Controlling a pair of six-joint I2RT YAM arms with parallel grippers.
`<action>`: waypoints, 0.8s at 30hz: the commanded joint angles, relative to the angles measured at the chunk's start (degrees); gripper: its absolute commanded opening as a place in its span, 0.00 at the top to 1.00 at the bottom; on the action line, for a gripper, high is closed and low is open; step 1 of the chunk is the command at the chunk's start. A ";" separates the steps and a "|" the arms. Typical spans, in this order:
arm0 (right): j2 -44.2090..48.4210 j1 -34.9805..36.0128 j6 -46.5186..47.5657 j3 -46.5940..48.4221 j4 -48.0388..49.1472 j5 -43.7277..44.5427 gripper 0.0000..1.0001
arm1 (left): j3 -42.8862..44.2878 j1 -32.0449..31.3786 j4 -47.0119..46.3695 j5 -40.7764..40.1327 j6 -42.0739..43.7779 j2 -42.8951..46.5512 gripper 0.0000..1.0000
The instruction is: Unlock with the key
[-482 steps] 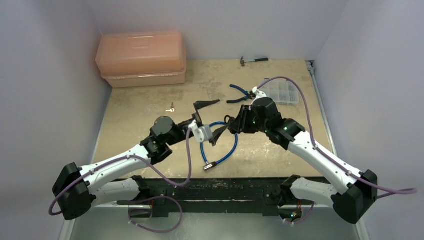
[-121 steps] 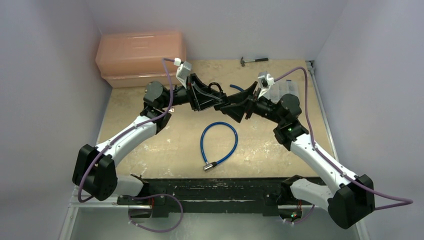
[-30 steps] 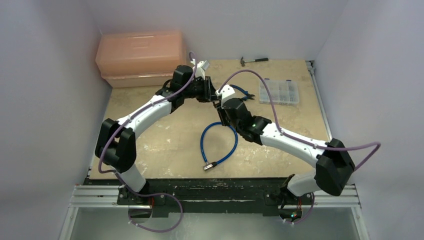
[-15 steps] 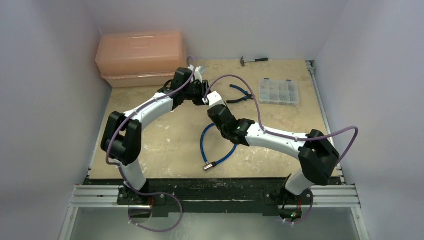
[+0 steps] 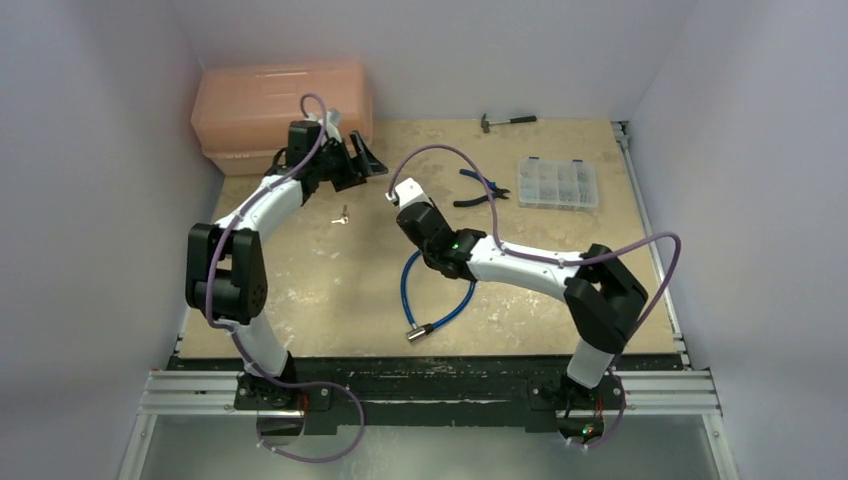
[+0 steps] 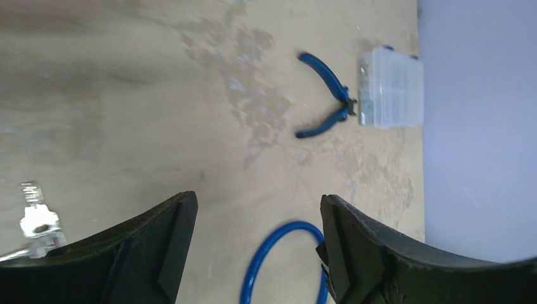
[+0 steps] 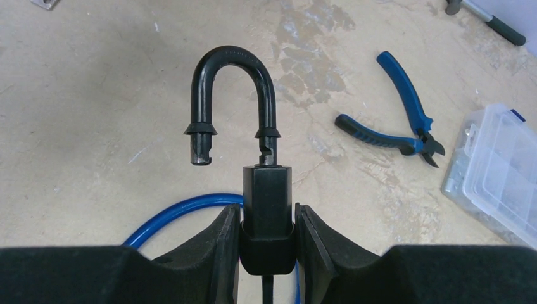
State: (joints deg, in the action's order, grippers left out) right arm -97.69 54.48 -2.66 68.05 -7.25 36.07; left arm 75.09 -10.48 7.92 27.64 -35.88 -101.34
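My right gripper (image 7: 268, 212) is shut on the body of a small black padlock (image 7: 266, 183), seen in the right wrist view. The curved shackle (image 7: 233, 66) points away from me and one leg hangs free of the body. A black stub sticks out under the body between the fingers; I cannot tell whether it is the key. From above, the right gripper (image 5: 391, 197) hovers over the table's middle. My left gripper (image 5: 364, 159) is open and empty by the orange box, well apart from the padlock. In its wrist view the left gripper (image 6: 256, 201) has only table and blue cable (image 6: 272, 256) between its fingers.
A looped blue cable (image 5: 440, 290) lies below the right gripper. A small silvery metal piece (image 5: 342, 214) rests left of it. Blue pliers (image 5: 482, 190), a clear parts box (image 5: 558, 183) and a small hammer (image 5: 508, 121) sit at the back right. An orange toolbox (image 5: 282, 112) stands back left.
The left gripper drew back left toward the orange box, away from the right gripper. The right arm swung left, still holding the padlock.
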 commanded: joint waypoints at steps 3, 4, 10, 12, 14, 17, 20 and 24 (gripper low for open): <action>-4.55 0.11 2.39 7.08 3.93 2.52 1.00 | -0.55 4.32 -1.98 -4.21 3.16 5.71 0.24; -5.71 0.10 2.39 8.04 3.46 3.04 1.00 | -0.59 4.27 -2.00 -4.56 3.76 6.00 0.24; -12.56 0.10 6.37 12.86 2.41 6.66 1.00 | -0.99 4.33 -1.95 -6.74 4.62 7.18 0.25; -14.73 0.10 7.53 14.26 2.41 7.99 1.00 | -0.99 4.30 -1.92 -7.08 4.68 7.25 0.28; -17.03 0.04 9.13 15.91 2.45 9.62 1.00 | -1.00 4.33 -2.03 -7.23 4.67 7.30 0.29; -20.66 -0.06 11.27 18.39 2.50 11.40 1.00 | -1.13 4.33 -2.12 -7.54 4.72 7.67 0.30; -23.60 -0.24 13.01 20.72 2.39 12.61 1.00 | -1.17 4.28 -2.21 -7.89 4.93 8.06 0.31; -27.04 -0.63 14.48 23.90 1.43 13.30 0.93 | -1.17 4.31 -2.20 -8.13 5.16 8.18 0.32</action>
State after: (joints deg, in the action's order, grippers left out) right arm -124.68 54.30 8.67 86.41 -8.32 44.16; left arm 74.22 -6.17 7.77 20.29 -32.03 -96.16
